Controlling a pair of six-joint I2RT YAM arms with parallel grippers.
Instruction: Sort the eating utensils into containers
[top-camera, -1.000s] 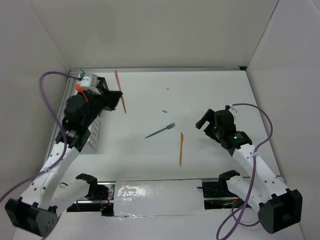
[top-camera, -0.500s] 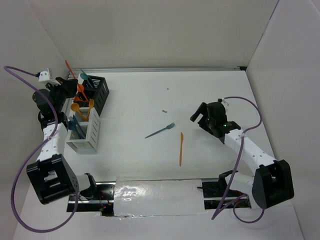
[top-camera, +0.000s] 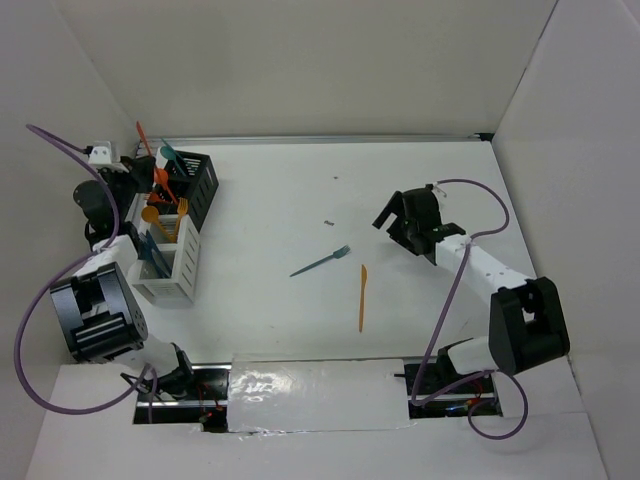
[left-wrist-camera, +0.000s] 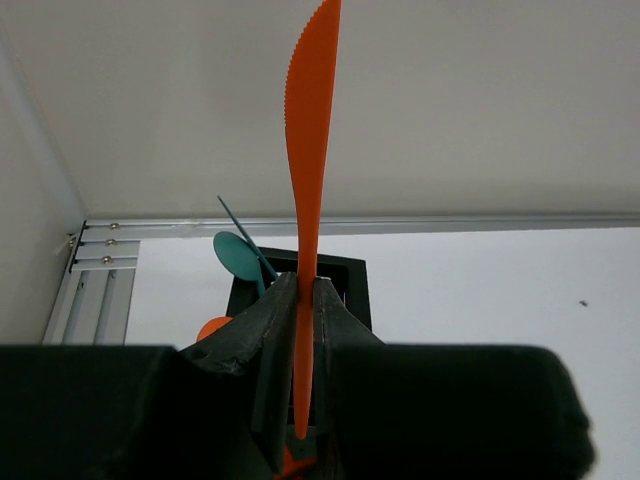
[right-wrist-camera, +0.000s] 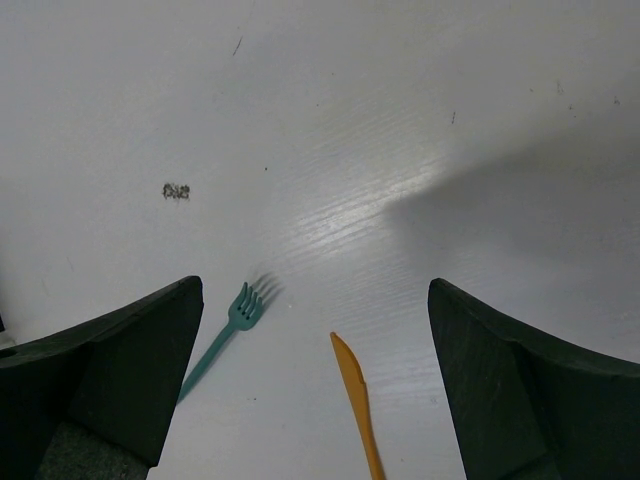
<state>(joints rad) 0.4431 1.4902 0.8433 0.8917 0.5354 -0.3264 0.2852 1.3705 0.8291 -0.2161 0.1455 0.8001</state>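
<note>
Jaws of the left tool (left-wrist-camera: 303, 330) are pinched on the handle of an orange knife (left-wrist-camera: 308, 200). The knife's long axis runs upright across the tool's jaws, with the serrated blade tip pointing up. Tool and knife sit at the far left corner of the surface (top-camera: 400, 180), just beside the black caddy (top-camera: 195, 190), which holds orange and teal utensils. The white caddy (top-camera: 175, 265) stands just beside it along the left edge. The right tool (right-wrist-camera: 312, 290) is spread wide. Mid-surface lie a teal fork (top-camera: 322, 262), tines toward the far right corner, and a loose knife (top-camera: 361, 298), its axis running from near edge to far edge.
</note>
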